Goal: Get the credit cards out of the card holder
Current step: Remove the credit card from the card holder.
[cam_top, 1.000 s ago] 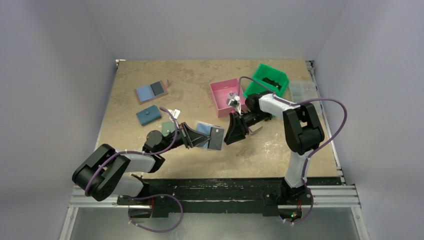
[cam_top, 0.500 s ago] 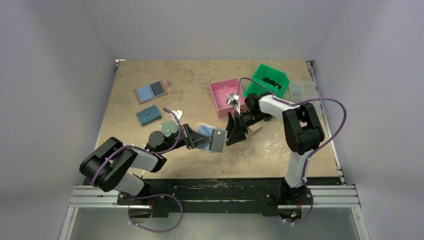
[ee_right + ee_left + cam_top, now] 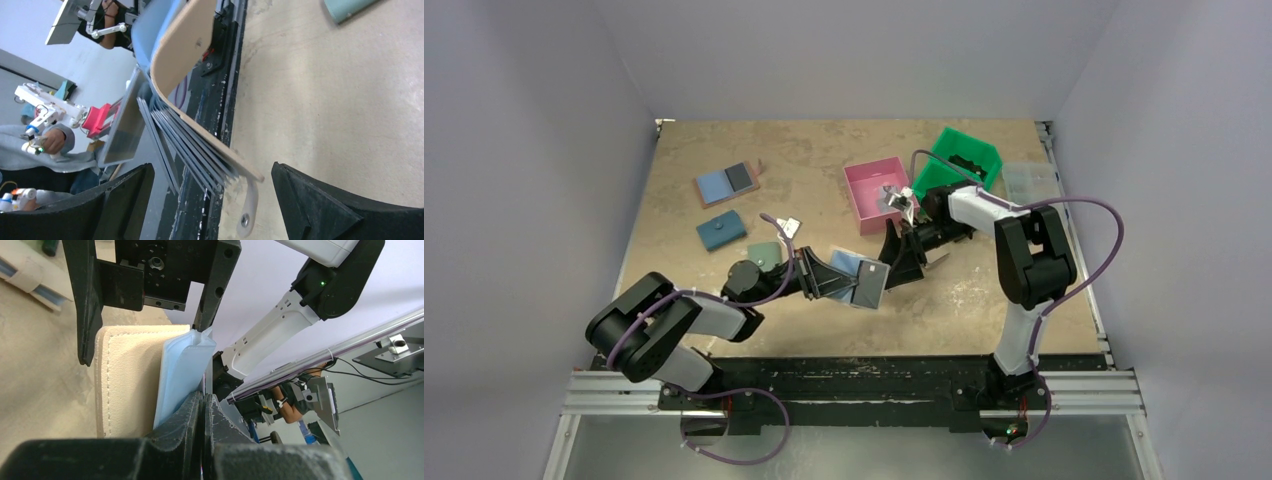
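Observation:
The card holder (image 3: 860,277) hangs open above the table, pale blue panel (image 3: 180,370) toward my left arm and dark grey panel toward the right. My left gripper (image 3: 827,276) is shut on the blue panel's edge, fingers (image 3: 192,412) pinching it. In the right wrist view its beige back (image 3: 185,47) curves down to several fanned dark grey leaves (image 3: 187,145) and a snap tab (image 3: 248,210). My right gripper (image 3: 212,170) is open, jaws wide on either side of that fanned edge, touching nothing. I cannot tell the credit cards from the leaves.
A blue-and-black holder (image 3: 727,184) and a dark teal one (image 3: 721,231) lie at the back left. A small greenish flat piece (image 3: 764,253) and a pale one (image 3: 786,226) lie by my left arm. Pink bin (image 3: 876,192), green bin (image 3: 959,160) and a clear box (image 3: 1034,180) stand behind.
My right gripper has opened from partly shut to wide. My left arm has carried the holder rightward, and the right gripper has hardly moved.

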`<state>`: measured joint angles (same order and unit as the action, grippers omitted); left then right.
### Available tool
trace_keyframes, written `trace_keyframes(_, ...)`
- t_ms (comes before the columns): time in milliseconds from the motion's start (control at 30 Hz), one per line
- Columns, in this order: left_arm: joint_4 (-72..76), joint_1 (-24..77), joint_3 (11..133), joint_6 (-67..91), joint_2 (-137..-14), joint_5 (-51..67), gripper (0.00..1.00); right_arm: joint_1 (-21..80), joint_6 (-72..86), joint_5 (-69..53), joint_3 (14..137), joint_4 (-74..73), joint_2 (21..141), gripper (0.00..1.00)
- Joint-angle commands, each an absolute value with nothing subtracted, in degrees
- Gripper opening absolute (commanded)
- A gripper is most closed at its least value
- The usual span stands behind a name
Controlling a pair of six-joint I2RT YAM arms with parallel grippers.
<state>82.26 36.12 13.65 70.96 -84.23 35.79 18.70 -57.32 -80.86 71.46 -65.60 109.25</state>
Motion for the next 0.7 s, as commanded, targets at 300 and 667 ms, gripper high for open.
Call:
trace_keyframes(300,90.64,38.85,19.75,71.35,-87.34,35.74,0.00,20.12,-70.81,-85.85,74.25,-78.97,106.53,0.93)
trace_keyframes(667,88.23,35.83,16.99,69.32,-85.86,35.06,0.00,20.08,-70.21,-86.18,75.10,-79.27,107.65,0.00)
